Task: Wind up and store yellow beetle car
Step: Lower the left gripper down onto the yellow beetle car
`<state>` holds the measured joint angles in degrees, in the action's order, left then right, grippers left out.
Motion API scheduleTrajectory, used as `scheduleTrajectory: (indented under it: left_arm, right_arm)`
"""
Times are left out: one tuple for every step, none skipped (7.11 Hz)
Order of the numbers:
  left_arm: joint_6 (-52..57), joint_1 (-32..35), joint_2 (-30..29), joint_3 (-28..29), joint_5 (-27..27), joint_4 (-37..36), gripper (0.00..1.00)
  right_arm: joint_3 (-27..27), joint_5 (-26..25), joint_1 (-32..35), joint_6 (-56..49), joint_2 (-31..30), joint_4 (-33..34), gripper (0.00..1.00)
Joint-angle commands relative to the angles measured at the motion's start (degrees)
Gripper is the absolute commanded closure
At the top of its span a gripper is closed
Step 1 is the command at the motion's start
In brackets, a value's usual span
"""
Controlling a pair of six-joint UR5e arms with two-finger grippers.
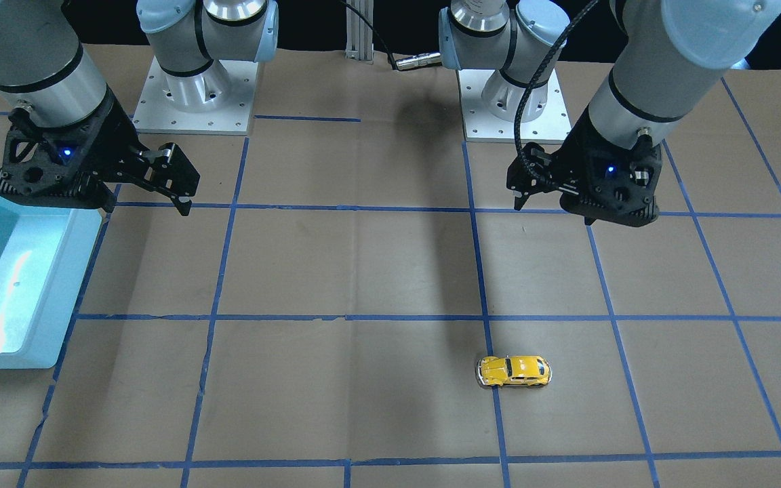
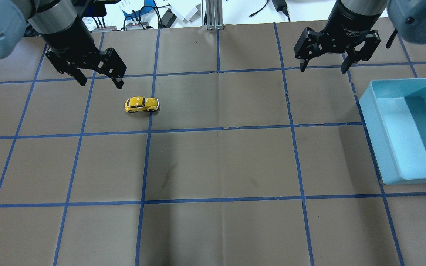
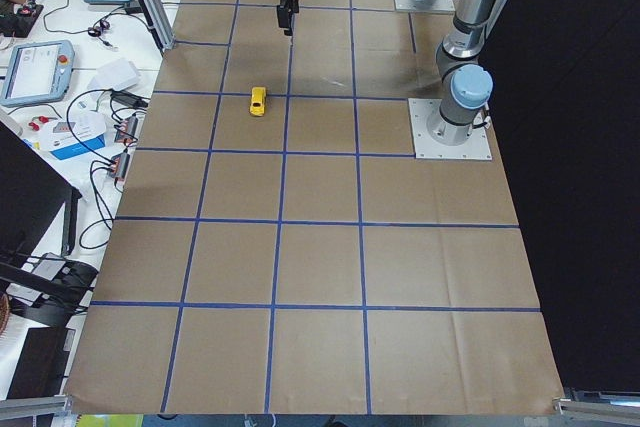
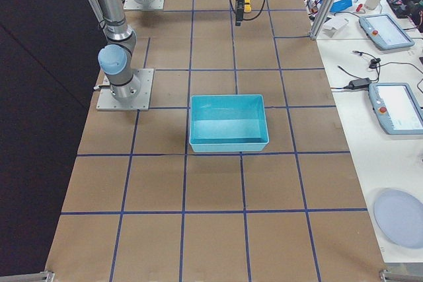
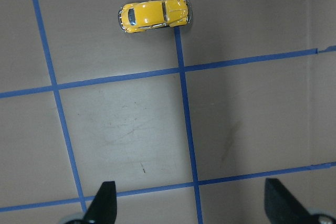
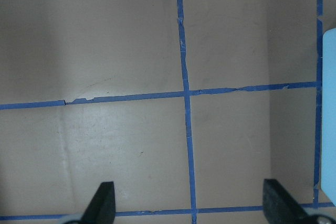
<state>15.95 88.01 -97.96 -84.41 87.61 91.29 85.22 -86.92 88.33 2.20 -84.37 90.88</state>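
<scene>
The yellow beetle car [image 2: 141, 104] stands on its wheels on the brown paper, across a blue tape line, also shown in the front view [image 1: 514, 371] and the side view [image 3: 258, 101]. My left gripper [image 2: 101, 84] hangs open above the table, short of and slightly left of the car, not touching it. In the left wrist view the car [image 5: 154, 14] lies well ahead of the open fingers [image 5: 102, 203]. My right gripper [image 2: 323, 70] is open and empty, far from the car, near the blue bin's far corner. Its wrist view shows only taped paper between the fingertips [image 6: 278, 203].
A light blue open bin [image 2: 372, 136] sits at the table's right side, empty inside, also seen in the front view [image 1: 72, 271] and the right side view [image 4: 228, 144]. Both arm bases [image 1: 194, 102] stand at the robot's edge. Blue tape lines grid the paper.
</scene>
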Motion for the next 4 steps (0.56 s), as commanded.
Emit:
scheduleTrajectory:
  left_arm:
    - [9.23, 2.59, -4.32, -0.05, -0.86, -4.97, 0.0]
    - [14.15, 2.96, -7.82, -0.05, -0.94, -8.12, 0.0]
    - [19.24, 3.74, -10.38, 0.04, -0.86, -9.97, 0.0]
    - [25.91, 3.66, -11.62, -0.05, -0.68, -10.95, 0.0]
  right_arm:
    - [0.12, 0.0, 0.0, 0.0, 0.0, 0.09, 0.0]
    - [0.29, 0.0, -0.09, 0.0, 0.0, 0.0, 0.0]
    - [0.29, 0.0, 0.0, -0.09, 0.0, 0.0, 0.0]
    - [0.38, 0.09, 0.0, 0.0, 0.0, 0.35, 0.0]
